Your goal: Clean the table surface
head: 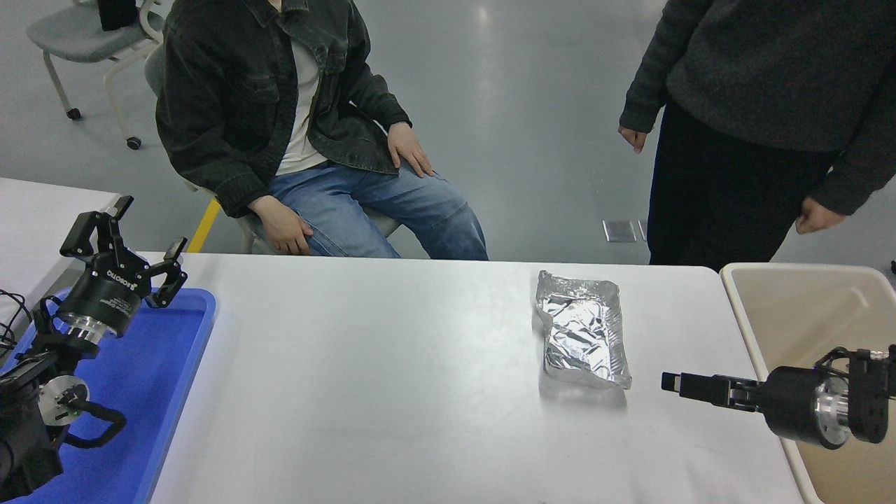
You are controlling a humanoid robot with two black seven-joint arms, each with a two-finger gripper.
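Note:
The table surface (392, 378) is a wide matte white top. On its right part lies a crumpled silver foil packet (582, 339), flat on the table. My right gripper (670, 382) reaches in from the right edge, well above the table, its tip a short way right of the packet's near end and apart from it. It is seen side-on and holds nothing that shows. My left gripper (143, 234) is parked at the lower left above the blue tray, open and empty.
A blue plastic tray (175, 364) lies on the table's left end. A beige bin (805, 308) stands past the right edge. One person sits at the far side (280, 105); another stands at the far right (756, 105). A smaller white table (35, 217) is at left.

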